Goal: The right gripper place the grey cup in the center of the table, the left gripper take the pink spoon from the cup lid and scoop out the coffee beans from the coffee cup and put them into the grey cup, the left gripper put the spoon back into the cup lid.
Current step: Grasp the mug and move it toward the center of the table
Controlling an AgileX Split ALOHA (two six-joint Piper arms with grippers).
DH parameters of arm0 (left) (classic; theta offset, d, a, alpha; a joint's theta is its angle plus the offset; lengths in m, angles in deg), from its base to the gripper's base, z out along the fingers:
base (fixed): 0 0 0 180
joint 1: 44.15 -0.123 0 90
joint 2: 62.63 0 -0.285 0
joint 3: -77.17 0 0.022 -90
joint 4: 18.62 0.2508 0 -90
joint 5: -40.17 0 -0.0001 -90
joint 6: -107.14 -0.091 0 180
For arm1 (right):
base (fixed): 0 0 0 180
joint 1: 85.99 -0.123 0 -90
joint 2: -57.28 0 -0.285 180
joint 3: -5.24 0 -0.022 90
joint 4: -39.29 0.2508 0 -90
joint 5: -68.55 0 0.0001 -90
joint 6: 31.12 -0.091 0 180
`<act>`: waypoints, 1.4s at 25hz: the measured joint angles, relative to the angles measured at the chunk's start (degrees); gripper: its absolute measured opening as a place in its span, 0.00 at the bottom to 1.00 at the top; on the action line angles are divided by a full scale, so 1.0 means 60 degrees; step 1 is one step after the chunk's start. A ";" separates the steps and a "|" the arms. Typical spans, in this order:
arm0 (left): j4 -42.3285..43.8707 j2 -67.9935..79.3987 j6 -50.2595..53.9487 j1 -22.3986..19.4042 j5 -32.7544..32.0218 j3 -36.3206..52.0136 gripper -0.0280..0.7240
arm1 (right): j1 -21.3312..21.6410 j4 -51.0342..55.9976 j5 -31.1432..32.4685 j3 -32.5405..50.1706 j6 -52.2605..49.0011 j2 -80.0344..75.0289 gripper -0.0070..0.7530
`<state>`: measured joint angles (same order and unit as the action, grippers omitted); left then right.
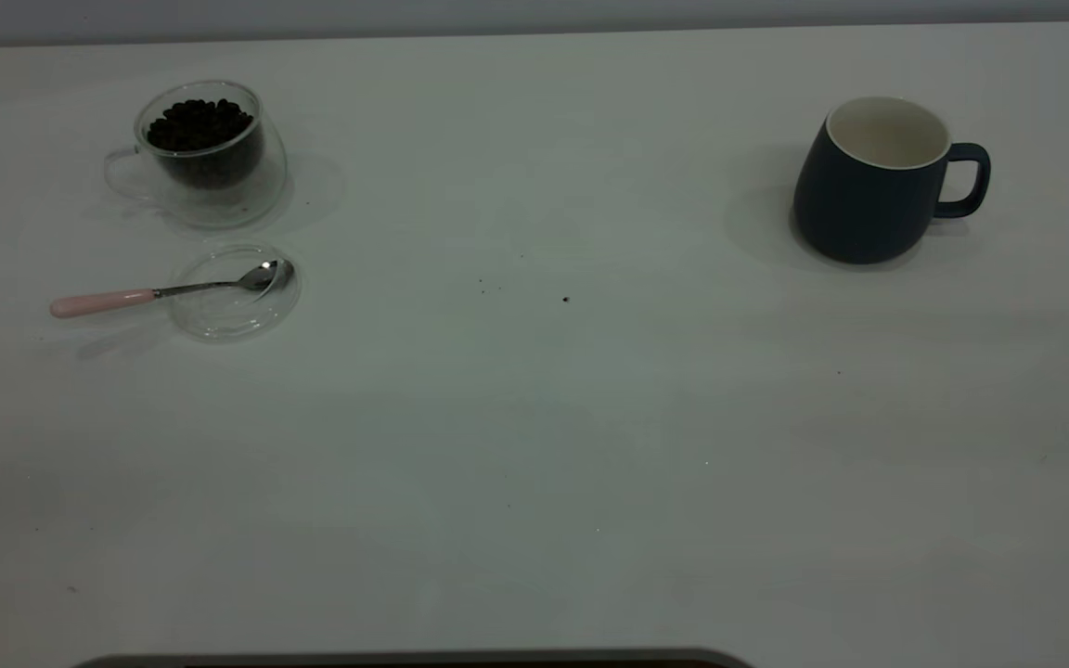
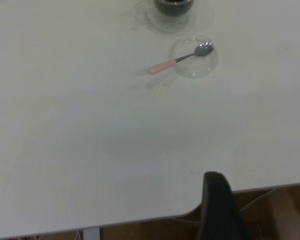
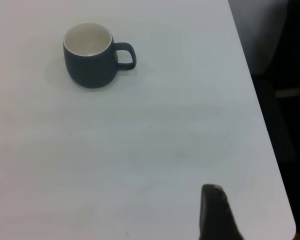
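1. Left claw (image 2: 221, 210) and right claw (image 3: 216, 214) each show one black tip near the white worktop's (image 1: 534, 445) edge; whether they are spread or closed cannot be told.
2. The pink-handled silver spoon (image 1: 163, 293) rests its bowl in the clear glass lid (image 1: 236, 292).
3. Farther back stand the bean-filled glass cup (image 1: 205, 153) at left and the slate-grey mug (image 1: 873, 181) at right, well apart.

A grey wall (image 1: 534, 14) runs behind the far edge, and brown floor (image 2: 285, 210) shows below the near corner.

No readable text, label, brand or number anywhere (cups included).
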<state>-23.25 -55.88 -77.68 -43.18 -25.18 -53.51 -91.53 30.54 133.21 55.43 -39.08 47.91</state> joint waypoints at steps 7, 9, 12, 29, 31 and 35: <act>0.0000 0.0000 0.0000 0.0000 0.0000 0.0000 0.68 | 0.0000 0.0000 0.0000 0.0000 0.0000 0.0000 0.62; 0.0000 0.0000 0.0000 0.0000 0.0000 0.0000 0.68 | 0.0000 0.0000 0.0000 0.0000 0.0000 0.0000 0.62; 0.0000 0.0000 0.0000 0.0000 0.0000 0.0000 0.68 | 0.0000 0.0000 0.0000 0.0000 0.0000 0.0000 0.62; 0.0000 0.0000 0.0000 0.0000 0.0000 0.0000 0.68 | 0.0000 0.1359 -0.0530 -0.0179 0.0754 -0.0473 0.74; 0.0000 0.0000 0.0000 0.0000 0.0000 0.0000 0.68 | 0.0000 0.1386 -0.1049 -0.0318 0.1327 -0.1073 0.83; 0.0000 0.0000 0.0000 0.0000 0.0000 0.0000 0.68 | 0.0000 0.1460 -0.2038 -0.0590 0.2224 -0.3159 0.93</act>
<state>-23.25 -55.88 -77.68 -43.18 -25.18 -53.51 -91.53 39.29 120.98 51.89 -25.74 28.96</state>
